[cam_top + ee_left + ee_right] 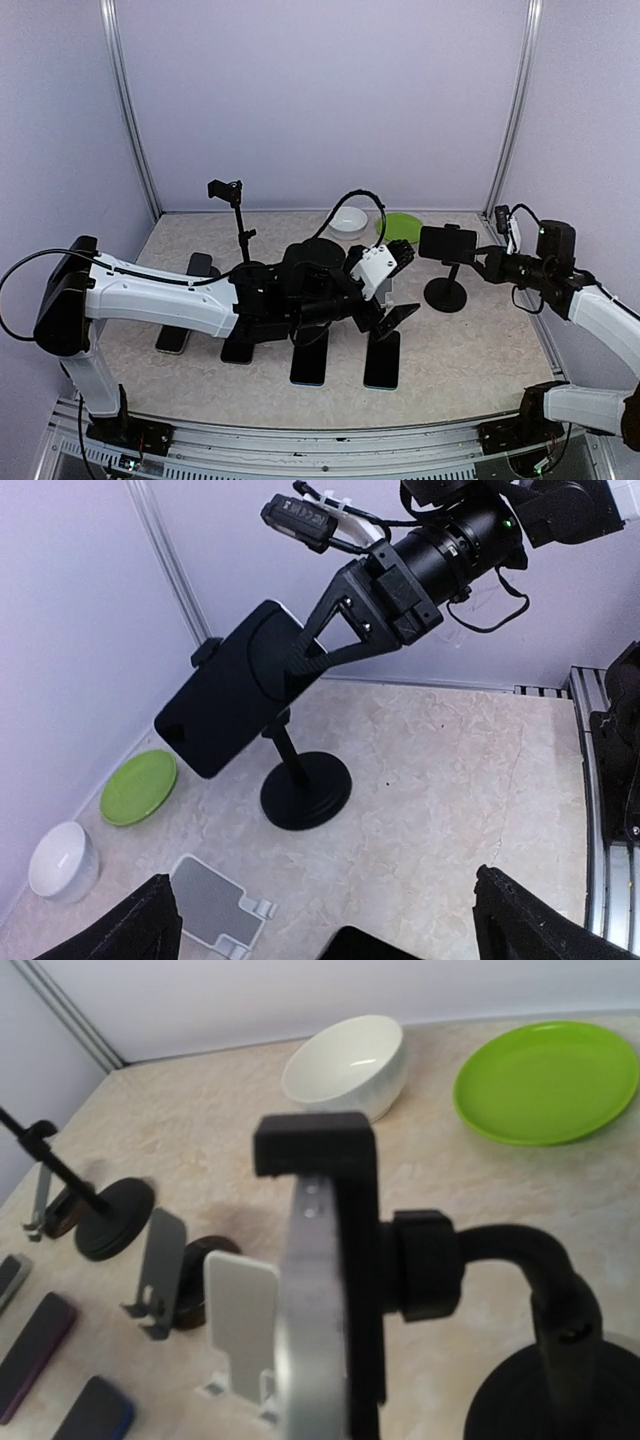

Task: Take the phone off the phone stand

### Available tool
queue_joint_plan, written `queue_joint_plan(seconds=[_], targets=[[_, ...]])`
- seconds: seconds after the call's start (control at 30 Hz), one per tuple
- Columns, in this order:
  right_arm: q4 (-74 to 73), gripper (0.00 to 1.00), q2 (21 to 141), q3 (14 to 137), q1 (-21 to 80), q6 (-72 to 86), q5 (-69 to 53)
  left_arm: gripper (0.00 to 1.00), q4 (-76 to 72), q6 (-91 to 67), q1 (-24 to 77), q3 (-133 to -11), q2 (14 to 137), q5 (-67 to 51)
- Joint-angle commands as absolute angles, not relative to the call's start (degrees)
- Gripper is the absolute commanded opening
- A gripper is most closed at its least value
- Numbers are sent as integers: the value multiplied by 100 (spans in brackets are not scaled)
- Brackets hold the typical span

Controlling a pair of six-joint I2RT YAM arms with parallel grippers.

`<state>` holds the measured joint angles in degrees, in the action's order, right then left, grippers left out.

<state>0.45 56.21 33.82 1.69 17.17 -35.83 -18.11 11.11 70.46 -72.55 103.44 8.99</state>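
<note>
Black slab phone (447, 244) is seen clamped in the black round-based phone stand (446, 293), right of the table's (480, 350) middle. The left wrist and top external views show the right fingers (325, 608) against its back, grip unclear. The left fingers (150, 920) are spread wide, holding nothing.

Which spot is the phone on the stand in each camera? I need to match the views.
Top external: the phone sits right of centre, its wide dark side showing.
Left wrist: the phone is left of centre, a tilted dark slab.
Right wrist: the phone is at centre and bottom, seen edge-on.
Shared landmark: the green plate, lower left in the left wrist view and upper right in the right wrist view.
</note>
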Motion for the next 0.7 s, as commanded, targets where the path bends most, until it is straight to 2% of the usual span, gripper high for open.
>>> queue_joint_plan(seconds=[0.0, 0.47, 0.67], targets=[[-318, 0, 5139, 3769, 141, 1633, -4096, 99, -1530, 2442, 7017, -7758, 10629, 705], [-1370, 0, 4288, 3453, 141, 1517, -4700, 99, -361, 4074, 6552, -9365, 11693, -200], [-1363, 0, 4121, 3272, 141, 1675, -4935, 99, -67, 4697, 6510, -10194, 12308, 215]])
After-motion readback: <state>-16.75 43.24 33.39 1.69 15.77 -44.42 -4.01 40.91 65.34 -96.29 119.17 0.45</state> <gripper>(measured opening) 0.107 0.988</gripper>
